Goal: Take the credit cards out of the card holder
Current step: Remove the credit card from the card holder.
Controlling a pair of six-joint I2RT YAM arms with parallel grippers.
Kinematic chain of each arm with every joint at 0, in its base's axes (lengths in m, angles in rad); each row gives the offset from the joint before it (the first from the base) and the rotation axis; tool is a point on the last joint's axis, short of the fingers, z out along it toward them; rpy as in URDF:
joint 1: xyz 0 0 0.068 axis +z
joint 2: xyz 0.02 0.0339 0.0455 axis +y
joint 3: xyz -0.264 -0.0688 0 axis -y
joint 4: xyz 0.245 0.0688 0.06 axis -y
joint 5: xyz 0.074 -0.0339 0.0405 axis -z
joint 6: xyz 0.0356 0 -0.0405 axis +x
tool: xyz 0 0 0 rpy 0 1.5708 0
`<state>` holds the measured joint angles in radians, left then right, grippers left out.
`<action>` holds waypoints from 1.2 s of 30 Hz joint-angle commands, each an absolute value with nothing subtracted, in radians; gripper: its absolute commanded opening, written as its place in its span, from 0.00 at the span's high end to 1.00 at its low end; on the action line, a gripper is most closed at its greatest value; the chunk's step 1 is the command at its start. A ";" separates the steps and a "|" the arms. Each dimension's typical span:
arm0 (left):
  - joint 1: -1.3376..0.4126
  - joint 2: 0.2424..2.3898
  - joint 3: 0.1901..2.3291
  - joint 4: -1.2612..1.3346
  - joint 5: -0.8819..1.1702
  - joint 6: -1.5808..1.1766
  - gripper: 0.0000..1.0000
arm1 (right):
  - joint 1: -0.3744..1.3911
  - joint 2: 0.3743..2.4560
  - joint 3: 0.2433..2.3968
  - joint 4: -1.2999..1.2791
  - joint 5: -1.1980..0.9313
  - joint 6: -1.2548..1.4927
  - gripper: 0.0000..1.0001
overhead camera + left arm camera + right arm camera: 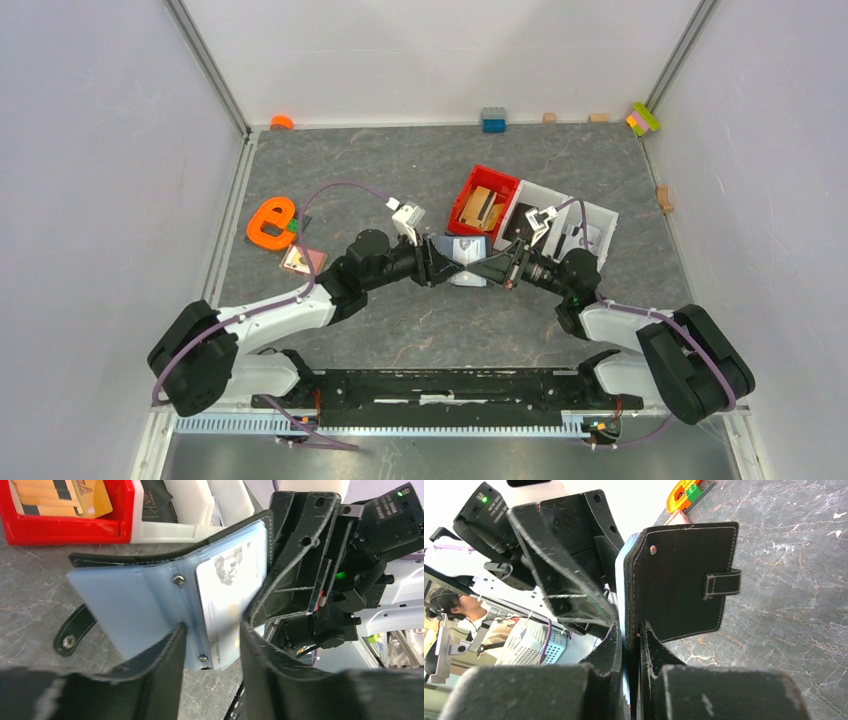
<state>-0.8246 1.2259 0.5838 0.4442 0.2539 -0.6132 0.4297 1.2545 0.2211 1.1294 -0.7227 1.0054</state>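
Note:
The black card holder (468,262) hangs open between both grippers, above the table's middle. In the left wrist view its pale blue inside (120,605) faces me, with a greyish-white credit card (227,595) in the right-hand sleeve. My left gripper (212,630) is open, its fingers (167,655) standing apart in front of the card's lower end. My right gripper (630,630) is shut on the edge of the holder's black cover (679,580). The snap strap (75,630) hangs loose. A pinkish-copper card (300,260) lies flat on the table to the left.
A red bin (483,205) with tan and gold cards and a white bin (570,225) stand just behind the holder. An orange object (270,222) lies at the left beside the pinkish card. Small coloured blocks (492,120) line the back wall.

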 commanded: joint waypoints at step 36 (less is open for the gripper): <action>-0.782 1.219 0.596 0.473 0.327 -0.627 0.98 | 0.446 1.343 0.289 1.005 -0.701 0.914 0.53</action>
<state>-0.7929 1.2636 0.5892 0.3985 0.3164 -0.6094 0.4385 1.3388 0.2543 1.0039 -0.6991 0.9268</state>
